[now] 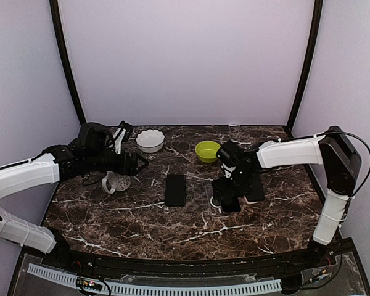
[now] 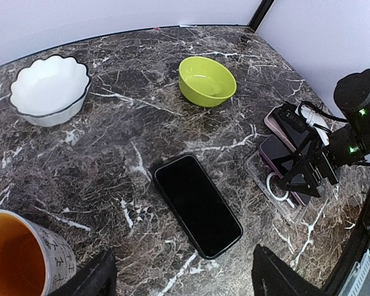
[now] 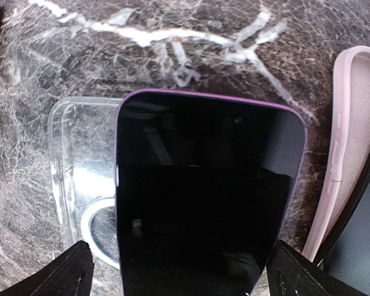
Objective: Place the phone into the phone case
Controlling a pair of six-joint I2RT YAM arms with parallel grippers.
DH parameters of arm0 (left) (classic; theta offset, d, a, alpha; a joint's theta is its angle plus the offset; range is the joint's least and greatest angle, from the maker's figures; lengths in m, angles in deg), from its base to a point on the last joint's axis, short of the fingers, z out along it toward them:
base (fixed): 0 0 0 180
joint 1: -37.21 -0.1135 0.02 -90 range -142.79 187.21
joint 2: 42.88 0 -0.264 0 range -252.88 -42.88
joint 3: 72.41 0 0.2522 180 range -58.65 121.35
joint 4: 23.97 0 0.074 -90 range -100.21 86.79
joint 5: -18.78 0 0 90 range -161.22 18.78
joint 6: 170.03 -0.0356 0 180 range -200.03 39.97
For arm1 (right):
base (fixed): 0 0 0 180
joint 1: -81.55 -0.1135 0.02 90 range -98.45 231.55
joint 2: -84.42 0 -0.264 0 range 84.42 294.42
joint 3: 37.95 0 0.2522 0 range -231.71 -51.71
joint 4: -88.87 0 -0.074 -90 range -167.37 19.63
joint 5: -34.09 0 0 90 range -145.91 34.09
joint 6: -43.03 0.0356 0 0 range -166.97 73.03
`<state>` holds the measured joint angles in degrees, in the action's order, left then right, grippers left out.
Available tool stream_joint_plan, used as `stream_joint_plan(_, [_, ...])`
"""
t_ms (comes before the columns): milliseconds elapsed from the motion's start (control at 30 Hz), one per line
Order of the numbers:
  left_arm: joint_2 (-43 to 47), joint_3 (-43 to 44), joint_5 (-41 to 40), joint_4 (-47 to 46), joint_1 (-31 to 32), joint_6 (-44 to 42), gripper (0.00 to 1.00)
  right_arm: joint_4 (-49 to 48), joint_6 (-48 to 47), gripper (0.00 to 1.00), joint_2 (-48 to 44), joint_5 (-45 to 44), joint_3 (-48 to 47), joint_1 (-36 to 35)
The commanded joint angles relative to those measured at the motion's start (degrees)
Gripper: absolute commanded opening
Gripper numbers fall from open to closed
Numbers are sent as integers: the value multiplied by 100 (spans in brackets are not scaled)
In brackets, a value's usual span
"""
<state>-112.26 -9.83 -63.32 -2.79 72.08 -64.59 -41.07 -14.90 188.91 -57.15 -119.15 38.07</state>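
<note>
A purple-edged phone (image 3: 203,185) with a dark screen sits between the fingers of my right gripper (image 3: 182,274). It rests partly on a clear phone case (image 3: 80,160) with a white ring, which lies on the marble table. The phone covers the case's right part. From the left wrist view, the right gripper (image 2: 308,179) stands over the purple phone (image 2: 274,151) and clear case (image 2: 277,197). My left gripper (image 2: 182,277) is open and empty, hovering above the table near a second, black phone (image 2: 197,205). In the top view the right gripper (image 1: 229,196) is right of centre.
A pink case (image 3: 351,142) with another dark phone lies just right of the purple phone. A green bowl (image 1: 208,151) and a white scalloped bowl (image 1: 150,140) stand at the back. A patterned mug (image 1: 117,182) with an orange inside stands under the left arm.
</note>
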Motion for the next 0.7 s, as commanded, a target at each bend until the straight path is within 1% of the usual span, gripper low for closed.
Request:
stream_joint_plan(0, [-22, 137, 83, 86, -33, -76, 76, -49, 100, 98, 50, -140, -63, 53])
stream_joint_plan(233, [-6, 136, 117, 95, -33, -76, 76, 18, 30, 98, 493, -366, -353, 147])
stream_joint_plan(333, [4, 137, 125, 85, -33, -76, 76, -35, -17, 96, 573, -317, -336, 156])
stream_joint_plan(500, [-7, 132, 141, 67, -33, -81, 75, -320, -76, 78, 491, 95, -208, 165])
stream_joint_plan(567, [-36, 166, 118, 141, -33, -137, 73, -286, -119, 72, 472, 97, -225, 165])
stream_joint_plan(667, [-165, 292, 51, 376, -33, -276, 68, -241, -144, 59, 404, 54, -237, 165])
